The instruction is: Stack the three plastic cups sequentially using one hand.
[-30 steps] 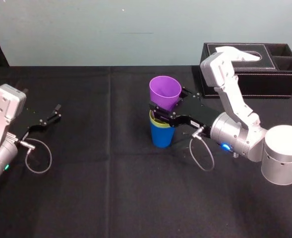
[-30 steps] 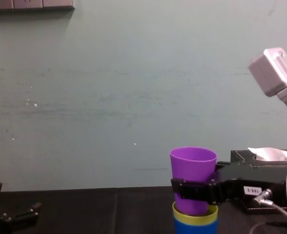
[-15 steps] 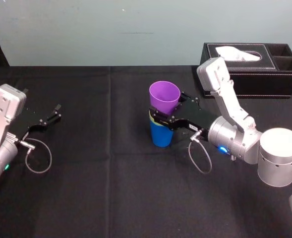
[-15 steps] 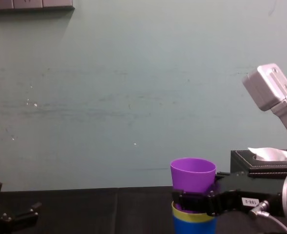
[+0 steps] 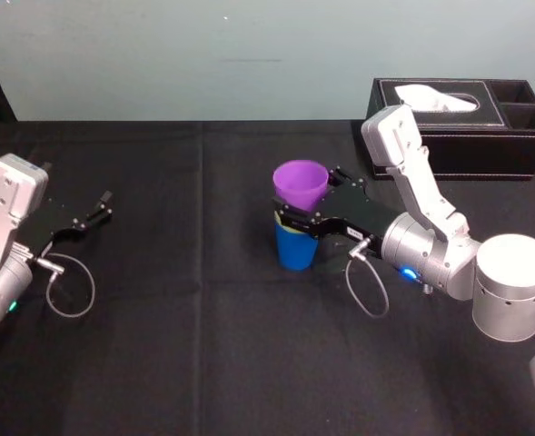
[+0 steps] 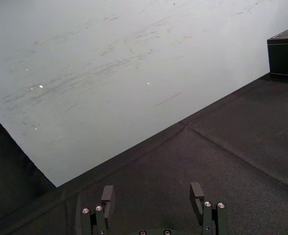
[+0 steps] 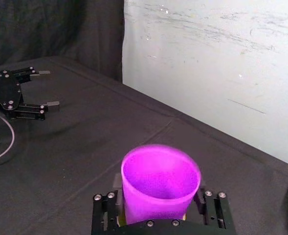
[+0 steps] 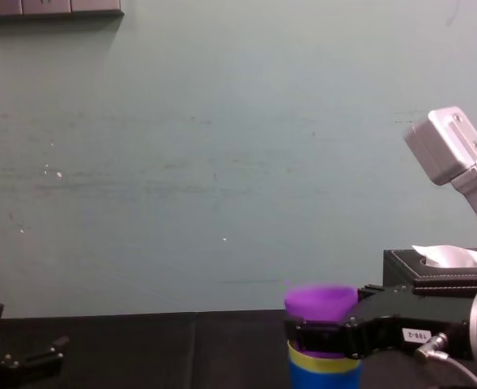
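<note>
The purple cup [image 5: 301, 182] is still dropping into the yellow-green cup [image 5: 279, 217], which is nested in the blue cup [image 5: 296, 251] at the table's middle. In the chest view the purple cup [image 8: 321, 301] is blurred, with the yellow-green rim [image 8: 323, 359] and the blue cup [image 8: 323, 378] under it. My right gripper [image 5: 311, 198] reaches in from the right and stands open around the purple cup [image 7: 161, 178], a thin gap showing at each finger. My left gripper [image 5: 87, 218] rests open at the far left with nothing between its fingers [image 6: 107, 194].
A black tissue box [image 5: 458, 127] stands at the back right, behind my right arm. Black cloth [image 5: 185, 318] covers the table, with a pale wall behind. A loop of cable [image 5: 369, 295] hangs from the right wrist near the stack.
The purple cup is going down from above the stack into the yellow-green cup. My right gripper's fingers have spread off it. The left arm has stayed put.
</note>
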Tool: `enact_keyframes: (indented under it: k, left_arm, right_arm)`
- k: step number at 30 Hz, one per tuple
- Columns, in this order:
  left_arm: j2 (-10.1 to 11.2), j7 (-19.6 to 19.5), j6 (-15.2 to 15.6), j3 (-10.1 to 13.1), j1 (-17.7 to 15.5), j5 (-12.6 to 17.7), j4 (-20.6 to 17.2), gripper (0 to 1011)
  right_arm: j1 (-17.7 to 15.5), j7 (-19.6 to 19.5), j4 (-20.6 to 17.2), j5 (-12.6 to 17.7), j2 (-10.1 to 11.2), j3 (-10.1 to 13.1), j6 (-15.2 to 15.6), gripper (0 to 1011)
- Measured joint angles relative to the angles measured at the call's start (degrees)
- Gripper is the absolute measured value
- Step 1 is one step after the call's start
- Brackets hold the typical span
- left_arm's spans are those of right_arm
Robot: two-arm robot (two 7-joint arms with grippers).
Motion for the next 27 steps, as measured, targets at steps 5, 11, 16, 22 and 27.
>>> enact_keyframes:
  k: [5,11,16,22,27]
  left_arm:
    - [0.00,0.00,0.00,0.00,0.00,0.00,0.00,1011]
    - [0.00,0.00,0.00,0.00,0.00,0.00,0.00,1012]
    - [0.00,0.00,0.00,0.00,0.00,0.00,0.00,1011]
    - [0.00,0.00,0.00,0.00,0.00,0.00,0.00,1011]
    - [0.00,0.00,0.00,0.00,0.00,0.00,0.00,1011]
  right_arm:
    - [-0.02,-0.01,-0.07,0.01,0.02,0.00,0.03,968]
    - [-0.19,-0.08,-0.29,-0.02,0.06,0.03,-0.09,1003]
    - [-1.14,-1.20,-1.48,-0.28,-0.04,0.79,-0.74,1003]
    - [-2.69,-3.23,-3.07,-0.06,-0.55,2.99,-1.14,1003]
    - [-4.08,-5.98,-3.90,0.39,-1.52,5.67,-1.16,1003]
